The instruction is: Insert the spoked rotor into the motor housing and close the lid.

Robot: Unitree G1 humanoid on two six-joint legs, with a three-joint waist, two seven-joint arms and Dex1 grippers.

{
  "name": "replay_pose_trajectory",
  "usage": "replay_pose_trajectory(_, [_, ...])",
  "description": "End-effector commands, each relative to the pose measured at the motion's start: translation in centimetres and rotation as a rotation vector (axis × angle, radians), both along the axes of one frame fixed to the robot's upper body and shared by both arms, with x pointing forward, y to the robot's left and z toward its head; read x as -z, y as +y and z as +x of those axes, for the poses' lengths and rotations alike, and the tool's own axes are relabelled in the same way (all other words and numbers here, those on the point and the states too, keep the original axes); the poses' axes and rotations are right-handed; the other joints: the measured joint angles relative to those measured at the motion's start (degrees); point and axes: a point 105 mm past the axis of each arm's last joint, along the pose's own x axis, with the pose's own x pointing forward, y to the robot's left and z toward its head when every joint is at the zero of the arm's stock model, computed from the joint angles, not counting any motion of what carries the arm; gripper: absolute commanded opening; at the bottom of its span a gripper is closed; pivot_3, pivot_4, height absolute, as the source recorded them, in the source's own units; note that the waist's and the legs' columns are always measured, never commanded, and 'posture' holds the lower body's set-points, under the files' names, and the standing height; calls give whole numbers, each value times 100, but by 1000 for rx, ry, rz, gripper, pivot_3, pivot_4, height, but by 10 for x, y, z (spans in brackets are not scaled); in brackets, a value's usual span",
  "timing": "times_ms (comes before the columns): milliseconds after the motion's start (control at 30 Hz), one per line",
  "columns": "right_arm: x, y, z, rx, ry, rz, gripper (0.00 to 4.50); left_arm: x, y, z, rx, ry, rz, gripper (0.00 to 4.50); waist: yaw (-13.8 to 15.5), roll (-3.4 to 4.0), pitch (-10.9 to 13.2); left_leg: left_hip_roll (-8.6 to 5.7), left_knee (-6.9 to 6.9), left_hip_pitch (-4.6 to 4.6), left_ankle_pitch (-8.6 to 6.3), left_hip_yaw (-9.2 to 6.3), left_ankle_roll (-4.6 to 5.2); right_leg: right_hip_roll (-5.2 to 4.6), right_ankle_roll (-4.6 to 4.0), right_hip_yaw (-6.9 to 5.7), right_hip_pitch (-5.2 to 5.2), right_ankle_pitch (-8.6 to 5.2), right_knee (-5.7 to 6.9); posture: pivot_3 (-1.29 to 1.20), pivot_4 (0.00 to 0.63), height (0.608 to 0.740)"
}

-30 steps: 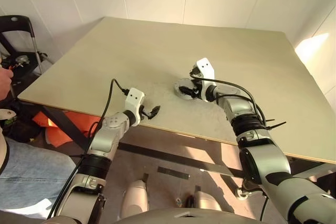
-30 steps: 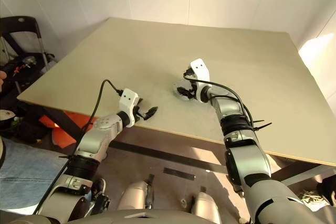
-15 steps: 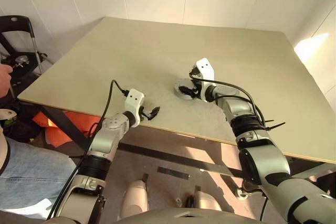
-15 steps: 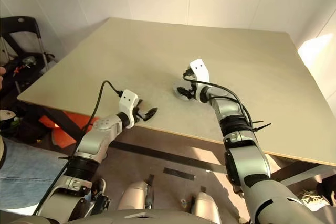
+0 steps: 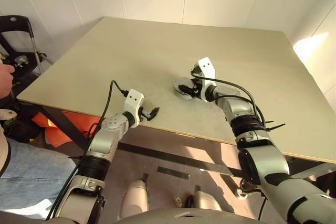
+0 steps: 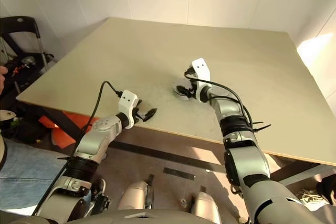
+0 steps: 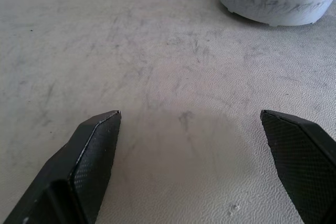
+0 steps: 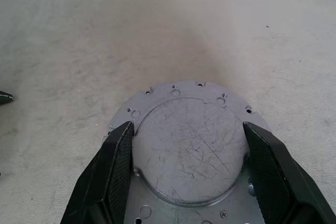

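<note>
scratched grey round lid (image 8: 184,150) between right pincer (image 8: 184,174) fingers on scuffed table (image 8: 79,35)

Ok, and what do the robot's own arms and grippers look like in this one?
Both arms are built of silver-grey metal segments with black joint bands. Each wrist carries a white block with two small dark dots, fed by a loose black cable. The left gripper and right gripper each have two black fingers with finely textured, angular pads. Black cable ties stick out of the right forearm.
</note>
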Motion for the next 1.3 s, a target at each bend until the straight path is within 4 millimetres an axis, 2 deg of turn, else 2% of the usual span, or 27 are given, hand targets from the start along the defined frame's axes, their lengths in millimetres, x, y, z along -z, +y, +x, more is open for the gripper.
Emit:
replay_pose_trajectory(33, [-9, -2, 5, 22, -47, -19, 3158, -13, -2, 1, 12, -50, 6, 4500, 1, 0, 0, 0, 0, 0, 0, 0, 0, 0, 0, 0, 0, 0, 0, 0, 0, 740])
replay_pose_trajectory(533, [-2, -2, 6, 40, -30, -38, 3158, -10, -1, -2, 11, -41, 9, 4500, 4, 0, 0, 0, 0, 4, 0, 0, 0, 0, 0, 0, 4, 0, 3, 0, 0, 740])
replay_pose_trajectory(967, [15, -4, 7, 67, -12, -126, 3158, -9, -1, -3, 10, -38, 12, 4500, -4, 0, 0, 0, -1, 19, 0, -3, -1, 0, 3, 0, 13, 0, 12, 0, 0, 740])
replay_pose_trajectory(1300, [19, -5, 5, 53, -1, -141, 3158, -10, -1, -2, 8, -37, 7, 4500, -9, -1, -1, 0, -3, 24, -1, -3, -1, 0, 5, 0, 15, 0, 12, 0, 0, 740])
